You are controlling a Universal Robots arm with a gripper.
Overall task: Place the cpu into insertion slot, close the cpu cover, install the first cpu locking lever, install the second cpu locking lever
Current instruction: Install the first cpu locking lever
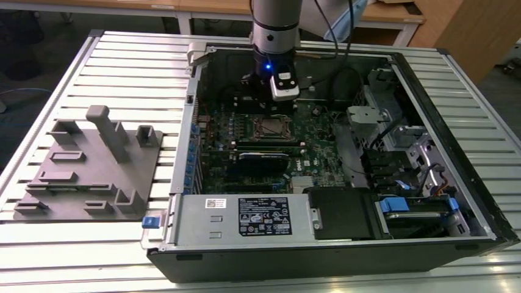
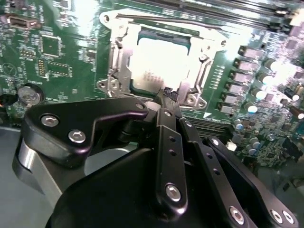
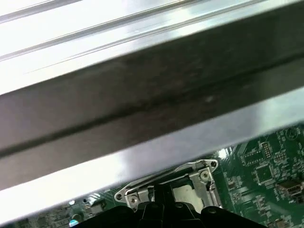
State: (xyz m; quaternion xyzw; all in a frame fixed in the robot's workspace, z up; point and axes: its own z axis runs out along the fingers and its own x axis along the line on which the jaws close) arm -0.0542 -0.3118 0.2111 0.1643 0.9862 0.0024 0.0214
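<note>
The cpu (image 2: 164,59) lies flat in the insertion slot (image 2: 142,85) on the green motherboard (image 2: 61,52), directly under the tip of the claw (image 2: 167,96). Its pale metal top shows through the window of the cpu cover (image 2: 118,66), which sits down flat around the chip, so the first 2 steps look done. A thin metal lever (image 2: 156,20) runs along the far edge of the socket frame, on the side away from the claw.

The claw's fingers are pressed together into 1 narrow black tip, holding nothing. That tip hangs just above the near edge of the cover, close to a corner screw (image 2: 192,99). My reading is that the lever step is in hand: the closed tip suits pushing a lever rather than gripping. The next move would call for a precise, light push so the tip meets the thin wire and does not slide off onto the chip or the board.

Around the claw, rows of small capacitors (image 2: 247,76) and a coin battery (image 2: 29,94) stand near the socket. In the exterior view the arm (image 1: 273,36) reaches down into the open computer case (image 1: 456,183), whose walls crowd it, with a grey parts fixture (image 1: 89,165) well off on the bench (image 1: 122,256).
</note>
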